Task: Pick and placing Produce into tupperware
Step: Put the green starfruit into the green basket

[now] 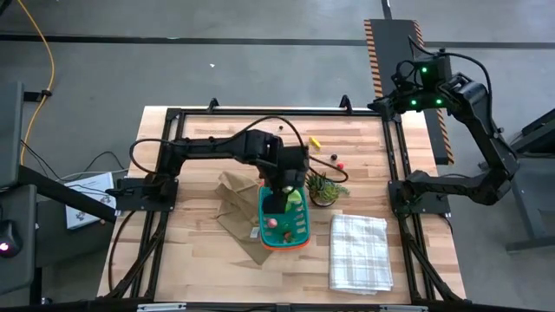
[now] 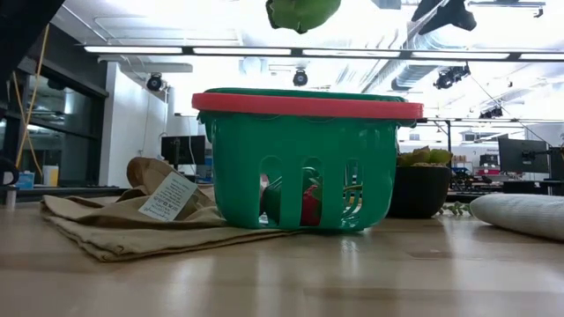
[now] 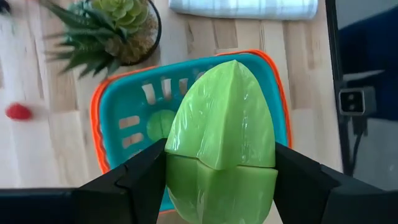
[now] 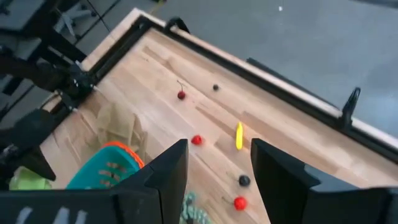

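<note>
Wooden surface (image 1: 199, 260) carried the teal tupperware (image 3: 112, 124) directly under the left tool (image 3: 221, 180), which clamped a green leafy piece (image 3: 224, 143); some produce already lay inside. Below the raised, empty, parted right tool (image 4: 217, 168), a yellow piece (image 4: 239, 135), red balls (image 4: 196, 140) and dark berries (image 4: 244, 180) remained.

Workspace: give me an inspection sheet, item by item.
Surface: wooden table, black frame around it.
Job's things: teal basket with orange rim, pieces already inside; a light green piece is held above it; red balls, a yellow piece and dark berries lie loose on the table.
Clutter: brown cloth, potted plant, checked cloth.
Grippers: left pincer shut on the green piece; right pincer open, raised off the table's far right corner.
Cables: yellow cable on the floor.
Surroundings: grey floor, striped tape.
</note>
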`<state>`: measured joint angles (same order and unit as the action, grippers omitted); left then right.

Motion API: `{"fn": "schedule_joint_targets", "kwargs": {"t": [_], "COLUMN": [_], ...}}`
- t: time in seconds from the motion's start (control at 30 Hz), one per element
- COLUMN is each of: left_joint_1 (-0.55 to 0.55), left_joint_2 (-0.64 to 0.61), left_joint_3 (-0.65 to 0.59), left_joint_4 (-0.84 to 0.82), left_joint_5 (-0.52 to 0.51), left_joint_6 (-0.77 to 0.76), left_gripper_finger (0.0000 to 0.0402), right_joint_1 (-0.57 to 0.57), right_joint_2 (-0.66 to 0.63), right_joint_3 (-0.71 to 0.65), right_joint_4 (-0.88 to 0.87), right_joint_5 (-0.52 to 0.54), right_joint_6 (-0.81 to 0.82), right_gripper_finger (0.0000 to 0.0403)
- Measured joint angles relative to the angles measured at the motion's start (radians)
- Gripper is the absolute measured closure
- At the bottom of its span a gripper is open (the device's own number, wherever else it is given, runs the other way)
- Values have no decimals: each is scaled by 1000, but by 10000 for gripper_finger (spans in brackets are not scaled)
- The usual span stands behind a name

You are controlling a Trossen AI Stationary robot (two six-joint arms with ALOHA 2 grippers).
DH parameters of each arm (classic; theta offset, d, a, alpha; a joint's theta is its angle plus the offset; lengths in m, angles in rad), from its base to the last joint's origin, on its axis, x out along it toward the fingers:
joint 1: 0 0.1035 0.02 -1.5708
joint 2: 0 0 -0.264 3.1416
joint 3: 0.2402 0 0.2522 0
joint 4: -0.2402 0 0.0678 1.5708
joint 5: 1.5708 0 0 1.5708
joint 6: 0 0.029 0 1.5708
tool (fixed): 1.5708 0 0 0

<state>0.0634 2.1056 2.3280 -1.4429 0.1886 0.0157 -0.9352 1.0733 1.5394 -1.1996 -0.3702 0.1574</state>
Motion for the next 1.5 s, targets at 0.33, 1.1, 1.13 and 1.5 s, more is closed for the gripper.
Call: {"fn": "schedule_joint_targets", "kwargs": {"t": [0.33,1.1,1.13,1.5], "left_joint_1": [-65,-177,-175,-175], "left_joint_2": [3,193,205,309], "left_joint_3": [1,-1,1,-3], "left_joint_4": [-1,16,31,-13], "left_joint_5": [-134,-291,-293,-294], "left_joint_6": [-358,-1237,-1253,-1334], "left_gripper_finger": [167,167,167,167], "right_joint_1": [0,101,107,148], "right_joint_2": [0,-2,-2,-1], "right_joint_3": [0,0,-1,0], "right_joint_4": [-16,3,3,7], "right_joint_5": [0,-87,-87,-86], "right_joint_6": [-70,-298,-303,-320], "right_gripper_finger": [236,236,236,236]}}
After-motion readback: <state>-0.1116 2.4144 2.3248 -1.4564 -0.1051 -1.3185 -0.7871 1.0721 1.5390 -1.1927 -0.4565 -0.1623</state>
